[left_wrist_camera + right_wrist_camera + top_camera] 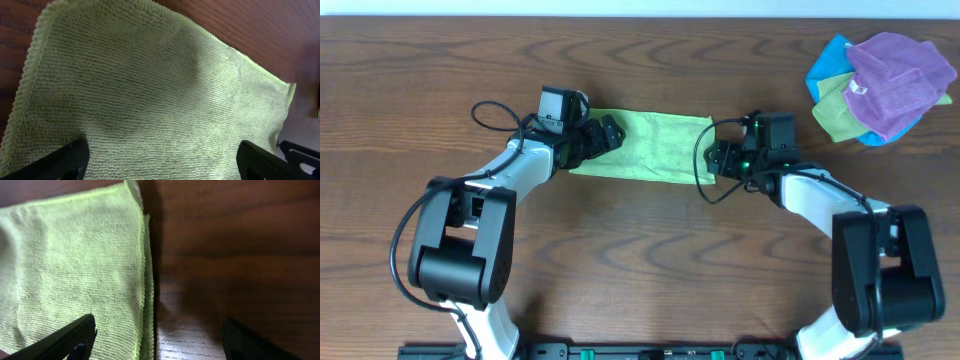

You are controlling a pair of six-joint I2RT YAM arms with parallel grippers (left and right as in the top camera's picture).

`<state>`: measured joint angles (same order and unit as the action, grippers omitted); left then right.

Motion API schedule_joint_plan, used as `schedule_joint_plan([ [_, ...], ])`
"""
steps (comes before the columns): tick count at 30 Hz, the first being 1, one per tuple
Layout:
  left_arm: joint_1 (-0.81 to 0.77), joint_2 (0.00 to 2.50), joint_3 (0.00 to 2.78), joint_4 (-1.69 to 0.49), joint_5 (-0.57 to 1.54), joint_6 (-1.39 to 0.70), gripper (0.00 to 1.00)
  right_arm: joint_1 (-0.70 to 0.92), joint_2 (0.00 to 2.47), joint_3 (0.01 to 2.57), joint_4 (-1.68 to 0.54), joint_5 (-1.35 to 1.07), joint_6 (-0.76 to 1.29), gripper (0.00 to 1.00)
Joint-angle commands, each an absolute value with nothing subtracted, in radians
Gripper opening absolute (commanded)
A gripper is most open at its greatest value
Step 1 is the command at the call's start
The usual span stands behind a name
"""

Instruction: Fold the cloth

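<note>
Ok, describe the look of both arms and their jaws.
The left arm and right arm match: white curved links between bulky black joint housings, loose black cables looping alongside, black wrist units and black jaws. Green lights glow on the right wrist.

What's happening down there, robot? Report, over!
Left claw open, right claw open, one at each end of the cloth. Cloth flat, folded double. Spare cloths far off, nothing blocking.

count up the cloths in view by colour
lime-green: 2, the folded lime-green microfibre cloth and a crumpled lime-green cloth at far right
purple: 1, the purple fuzzy cloth
blue: 1, the bright blue cloth
total: 4
</note>
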<state>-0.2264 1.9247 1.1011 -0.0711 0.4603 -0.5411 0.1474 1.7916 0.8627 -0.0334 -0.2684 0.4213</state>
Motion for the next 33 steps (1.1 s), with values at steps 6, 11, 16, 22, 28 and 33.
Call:
schedule_joint_plan([
  [6, -0.23, 1.942, 1.122, -0.075, 0.465, -0.52, 0.95, 0.191, 1.822, 0.857, -0.017, -0.302, 0.479, 0.79],
  [11, -0.23, 1.942, 1.122, -0.075, 0.465, -0.52, 0.95, 0.248, 1.843, 0.857, 0.009, -0.29, 0.486, 0.78],
  [16, -0.23, 1.942, 1.122, -0.075, 0.469, -0.52, 0.95, 0.259, 1.852, 0.857, 0.012, -0.273, 0.493, 0.49],
  [22, -0.23, 1.941, 1.122, -0.075, 0.469, -0.52, 0.95, 0.256, 1.852, 0.857, 0.015, -0.25, 0.493, 0.11],
  [28, -0.228, 1.941, 1.122, -0.076, 0.518, -0.52, 0.95, 0.256, 1.851, 0.879, 0.033, -0.244, 0.493, 0.01],
  [33, -0.228, 1.941, 1.122, -0.079, 0.522, -0.52, 0.95, 0.265, 1.851, 0.967, -0.02, -0.289, 0.484, 0.02],
])
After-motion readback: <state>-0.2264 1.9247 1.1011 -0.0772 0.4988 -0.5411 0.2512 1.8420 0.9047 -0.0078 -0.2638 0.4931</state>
